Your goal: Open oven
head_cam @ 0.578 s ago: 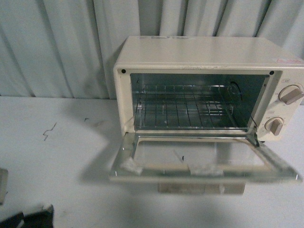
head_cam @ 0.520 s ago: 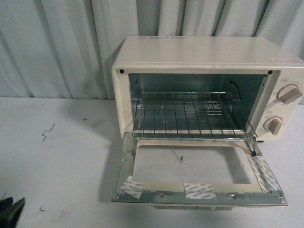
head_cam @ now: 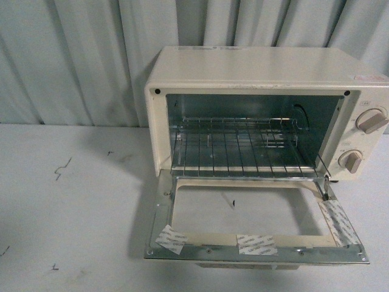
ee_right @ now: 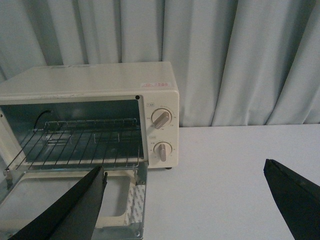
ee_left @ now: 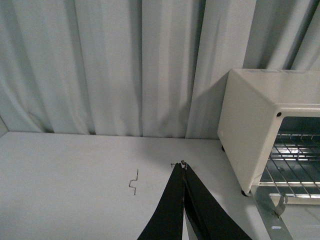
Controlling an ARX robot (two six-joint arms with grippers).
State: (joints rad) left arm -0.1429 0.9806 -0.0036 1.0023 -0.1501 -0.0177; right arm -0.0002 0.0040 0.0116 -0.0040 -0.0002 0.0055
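Observation:
The cream-white oven (head_cam: 267, 67) stands at the back right of the white table. Its door (head_cam: 255, 225) lies folded down flat toward me, and the wire rack (head_cam: 240, 146) shows inside. Two round knobs (head_cam: 371, 120) sit on its right panel. Neither gripper shows in the front view. My left gripper (ee_left: 183, 165) is shut and empty, over the table left of the oven (ee_left: 260, 125). My right gripper (ee_right: 185, 167) is wide open and empty, in front of the oven (ee_right: 90, 82), nearer me than the door.
A grey pleated curtain (head_cam: 79, 55) hangs right behind the oven. The table (head_cam: 67, 213) bears small dark scratch marks (head_cam: 62, 167) on its left half. White tape strips (head_cam: 255, 243) stick to the door's metal frame.
The door has dropped from part-way down to flat open. The dark gripper tips at the lower left of the front view have drawn back out of sight.

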